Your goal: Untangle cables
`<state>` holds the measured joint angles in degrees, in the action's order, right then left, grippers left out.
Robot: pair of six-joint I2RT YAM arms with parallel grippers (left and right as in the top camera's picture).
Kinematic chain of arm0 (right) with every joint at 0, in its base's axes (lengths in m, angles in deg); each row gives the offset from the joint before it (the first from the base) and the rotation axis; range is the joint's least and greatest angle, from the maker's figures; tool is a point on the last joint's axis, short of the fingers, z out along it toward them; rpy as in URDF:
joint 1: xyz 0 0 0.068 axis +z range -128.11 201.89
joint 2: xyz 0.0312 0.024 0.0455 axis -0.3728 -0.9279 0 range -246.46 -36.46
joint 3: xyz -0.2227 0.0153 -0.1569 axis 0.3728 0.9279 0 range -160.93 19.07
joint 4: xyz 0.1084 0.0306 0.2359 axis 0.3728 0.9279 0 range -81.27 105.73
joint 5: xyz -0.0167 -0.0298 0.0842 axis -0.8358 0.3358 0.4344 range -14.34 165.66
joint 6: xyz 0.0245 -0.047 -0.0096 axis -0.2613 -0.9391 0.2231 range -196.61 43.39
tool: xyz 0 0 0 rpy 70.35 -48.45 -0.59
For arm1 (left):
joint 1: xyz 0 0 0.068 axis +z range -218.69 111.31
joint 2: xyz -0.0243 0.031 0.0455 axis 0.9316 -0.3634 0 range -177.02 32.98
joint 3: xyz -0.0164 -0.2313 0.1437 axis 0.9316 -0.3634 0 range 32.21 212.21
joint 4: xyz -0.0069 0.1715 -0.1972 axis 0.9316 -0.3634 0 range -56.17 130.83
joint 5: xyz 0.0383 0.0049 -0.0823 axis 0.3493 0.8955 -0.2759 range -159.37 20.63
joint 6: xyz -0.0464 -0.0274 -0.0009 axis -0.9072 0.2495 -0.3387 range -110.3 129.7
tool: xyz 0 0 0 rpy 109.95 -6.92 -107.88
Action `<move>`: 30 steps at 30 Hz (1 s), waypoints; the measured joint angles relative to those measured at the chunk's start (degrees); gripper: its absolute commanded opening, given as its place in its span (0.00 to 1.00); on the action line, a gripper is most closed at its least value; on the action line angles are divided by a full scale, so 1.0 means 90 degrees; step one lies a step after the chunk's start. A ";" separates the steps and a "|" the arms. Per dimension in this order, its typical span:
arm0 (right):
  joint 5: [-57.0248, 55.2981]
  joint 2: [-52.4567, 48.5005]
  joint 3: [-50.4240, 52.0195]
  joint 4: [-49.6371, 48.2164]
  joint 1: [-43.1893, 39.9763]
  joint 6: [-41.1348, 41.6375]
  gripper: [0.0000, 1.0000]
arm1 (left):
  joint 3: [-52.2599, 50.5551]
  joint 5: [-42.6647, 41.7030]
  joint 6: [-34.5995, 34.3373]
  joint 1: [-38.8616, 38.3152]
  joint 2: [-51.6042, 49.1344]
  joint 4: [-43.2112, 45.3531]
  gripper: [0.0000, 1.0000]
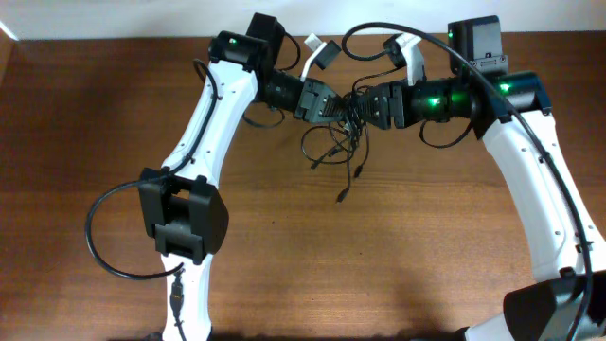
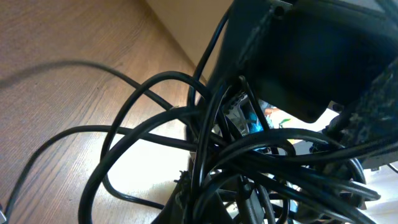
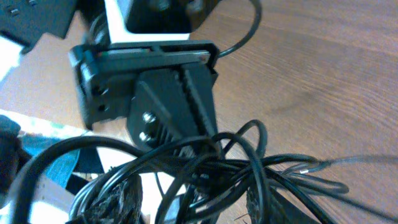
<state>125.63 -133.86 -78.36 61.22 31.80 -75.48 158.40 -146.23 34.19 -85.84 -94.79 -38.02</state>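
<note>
The cables [image 1: 339, 142] are a knot of thin black cords at the back middle of the table, with loose plug ends trailing toward the front. My left gripper [image 1: 332, 102] meets the knot from the left and is shut on cords of the tangle; it also shows in the right wrist view [image 3: 186, 118]. My right gripper [image 1: 365, 106] meets it from the right, its fingers apart with the bundle [image 3: 205, 168] passing loosely between them [image 3: 193, 194]. In the left wrist view the cords [image 2: 186, 143] fill the frame in front of my left fingers [image 2: 214, 202].
A white and black adapter [image 1: 320, 54] and another white piece [image 1: 409, 49] are attached to the arms near the wrists. Thick black arm cables [image 1: 95, 237] loop beside the left arm and over the right arm [image 1: 473, 71].
</note>
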 measured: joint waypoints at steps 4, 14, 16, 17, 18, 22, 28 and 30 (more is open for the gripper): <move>-0.0644 -0.0180 0.0000 -0.0170 0.0155 0.0765 0.06 | 0.0000 0.0131 -0.0005 -0.0029 -0.0007 0.0024 0.00; -0.2164 -0.0199 -0.0151 0.1163 -0.0182 0.1183 0.04 | -0.0061 0.0151 0.0000 0.0197 -0.0032 0.0007 0.00; -0.2076 -0.0214 -0.0151 0.1268 -0.0347 0.1071 0.04 | -0.0061 0.0165 0.0000 0.0214 -0.0032 0.0002 0.00; -0.2067 -0.0214 -0.0151 0.1307 -0.0418 0.1044 0.04 | -0.0061 0.0211 0.0000 0.0214 -0.0032 -0.0015 0.00; -0.2069 -0.0221 -0.0151 0.1360 -0.0505 0.1042 0.04 | -0.0058 0.0284 0.0002 0.0219 -0.0032 -0.0056 0.00; -0.2909 -0.0245 -0.0121 0.1564 -0.0597 0.1219 0.11 | -0.0056 0.1307 -0.0153 0.0265 -0.0032 -0.0255 0.00; -0.5782 -0.0328 -0.0053 0.1977 -0.1528 0.1962 0.36 | -0.0046 0.3427 -0.0415 0.1273 -0.0029 -0.0617 0.00; -0.4677 -0.0328 -0.0053 0.1802 -0.1435 0.1280 0.53 | -0.0046 0.3424 -0.0432 0.1081 -0.0029 -0.0675 0.18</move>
<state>83.54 -136.81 -78.84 77.44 18.88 -63.96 157.98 -115.41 30.30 -76.11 -95.05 -44.09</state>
